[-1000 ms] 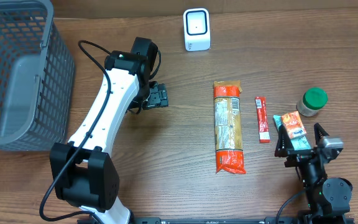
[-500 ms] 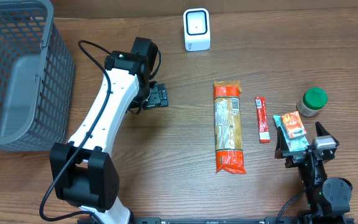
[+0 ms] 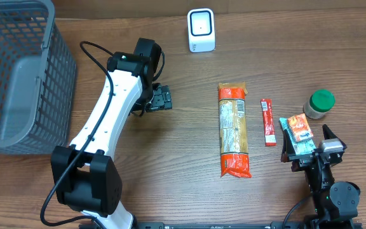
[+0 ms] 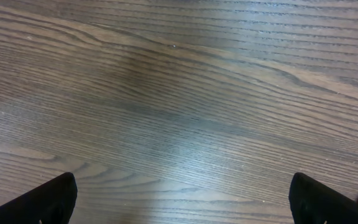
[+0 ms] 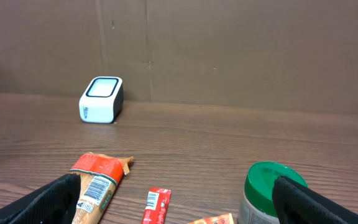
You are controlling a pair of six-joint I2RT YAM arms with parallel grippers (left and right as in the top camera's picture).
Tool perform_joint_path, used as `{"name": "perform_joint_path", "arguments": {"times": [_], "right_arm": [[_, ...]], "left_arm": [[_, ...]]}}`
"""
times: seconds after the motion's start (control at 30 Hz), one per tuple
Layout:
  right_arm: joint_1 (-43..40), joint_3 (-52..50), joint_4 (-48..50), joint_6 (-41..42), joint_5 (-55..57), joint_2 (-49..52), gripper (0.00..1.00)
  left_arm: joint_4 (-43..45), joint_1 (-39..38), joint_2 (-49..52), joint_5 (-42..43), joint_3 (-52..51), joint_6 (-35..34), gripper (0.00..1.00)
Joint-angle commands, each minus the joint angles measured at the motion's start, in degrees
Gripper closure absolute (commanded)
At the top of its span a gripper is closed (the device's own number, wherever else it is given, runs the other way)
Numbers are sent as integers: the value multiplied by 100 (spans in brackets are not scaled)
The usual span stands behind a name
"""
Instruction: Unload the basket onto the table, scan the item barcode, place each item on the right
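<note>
Both the right fingers (image 5: 48, 202) and the left fingers (image 4: 42, 202) are released. The right ones should lower straight over the snack packet (image 3: 299, 129) and pinch its 2 long edges.

Grey mesh basket (image 3: 59, 70) at far-left corner of wood-grain table (image 3: 183, 191), upright. Long pasta bag (image 3: 234, 130), orange ends, lying flat mid-table, lengthwise front-to-back. Slim red stick packet (image 3: 268, 122) just right of it, parallel, not touching. Green-lidded jar (image 3: 320, 104) upright further right. Brown cardboard wall (image 5: 229, 50) behind table.
</note>
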Motion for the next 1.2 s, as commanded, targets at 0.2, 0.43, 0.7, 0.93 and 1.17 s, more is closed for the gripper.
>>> {"name": "perform_joint_path", "arguments": {"times": [0.2, 0.43, 0.7, 0.93, 1.17], "right_arm": [[-7, -61, 33, -39, 4, -52, 0], [-7, -61, 35, -39, 4, -52, 0], [-7, -61, 35, -42, 4, -52, 0], [-7, -61, 35, -42, 4, -52, 0], [-7, -61, 35, -39, 4, -52, 0]], "left_arm": [[2, 22, -103, 28, -11, 63, 0], [2, 22, -103, 28, -11, 63, 0], [4, 24, -136, 28, -11, 63, 0], [4, 24, -673, 28, -11, 63, 0], [4, 24, -2103, 28, -11, 63, 0]]}}
